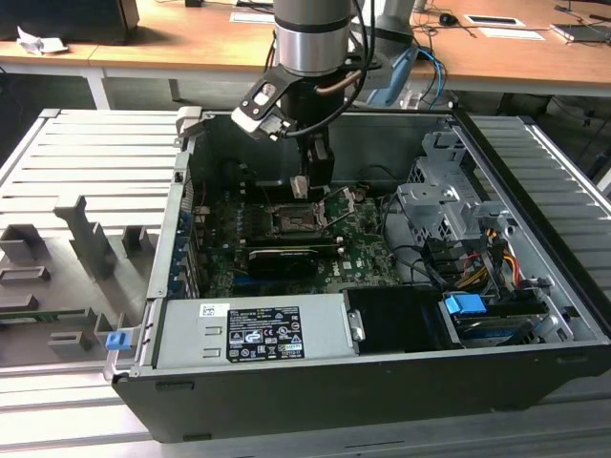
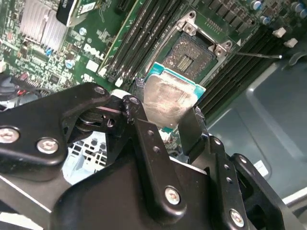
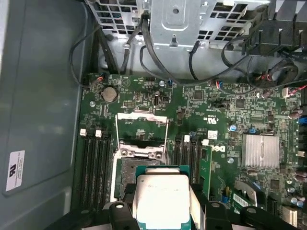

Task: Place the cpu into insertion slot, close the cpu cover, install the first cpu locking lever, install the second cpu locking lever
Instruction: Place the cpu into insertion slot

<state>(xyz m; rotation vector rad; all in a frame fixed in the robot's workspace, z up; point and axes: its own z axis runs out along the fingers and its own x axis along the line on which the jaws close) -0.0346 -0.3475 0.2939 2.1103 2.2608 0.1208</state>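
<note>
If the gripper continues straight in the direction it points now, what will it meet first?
Probably the insertion slot: the gripper, shut on the cpu, points down at it, though the gap between them is unclear.

This looks like a robotics lab or workshop set up in an office-like room. An industrial robot arm (image 1: 310, 38) hangs from the top centre of the exterior view, its end effector (image 1: 311, 189) inside an open computer case (image 1: 382, 382). The case's circuit board (image 3: 230, 110), cables (image 3: 158, 62) and drive cage (image 1: 449, 205) are laid bare. The case sits on a grey ribbed table (image 1: 86, 153), with moulded grey holders (image 1: 86, 243) standing at the left of the frame. Along the top edge run wooden tables (image 1: 181, 43) strewn with papers (image 1: 501, 21).
</note>
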